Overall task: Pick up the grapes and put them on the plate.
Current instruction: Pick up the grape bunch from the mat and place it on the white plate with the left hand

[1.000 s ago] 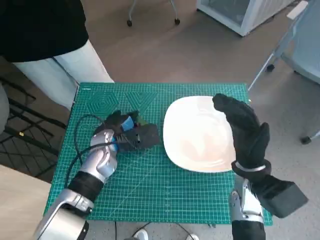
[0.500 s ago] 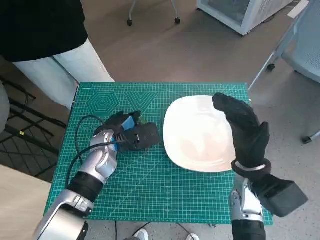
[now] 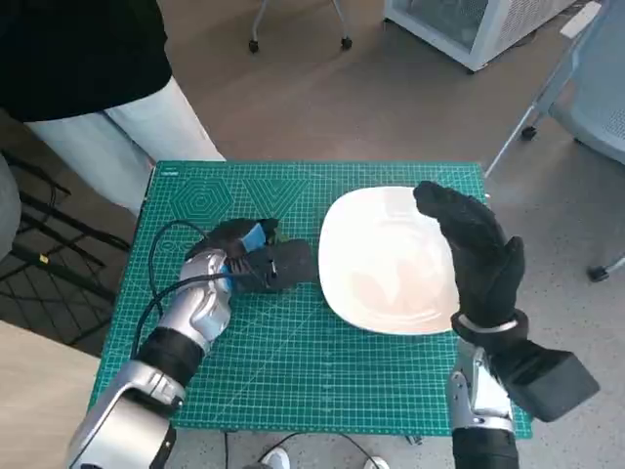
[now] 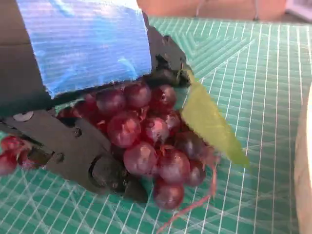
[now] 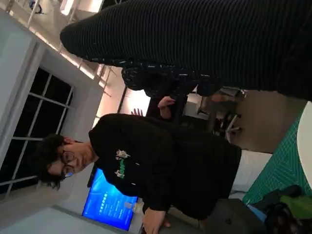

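Observation:
A bunch of dark red grapes (image 4: 146,141) with a green leaf (image 4: 209,122) lies on the green cutting mat (image 3: 293,371). My left hand (image 3: 252,258) covers it, and its black fingers (image 4: 73,151) wrap round the bunch. In the head view the hand hides the grapes. The white plate (image 3: 376,283) sits just to the right of that hand; its rim (image 4: 304,170) shows in the left wrist view. My gloved right hand (image 3: 474,256) hangs raised over the plate's right side, fingers spread and holding nothing.
A person in a black top (image 5: 161,165) and pale trousers (image 3: 127,137) stands at the mat's far left corner. A black cable (image 3: 154,283) loops beside my left forearm. Chair legs on castors (image 3: 298,29) and a white cabinet (image 3: 469,24) stand beyond the table.
My left hand has edged slightly toward the plate over the grapes, and the leaf shows less in the head view. The right hand has stayed where it was.

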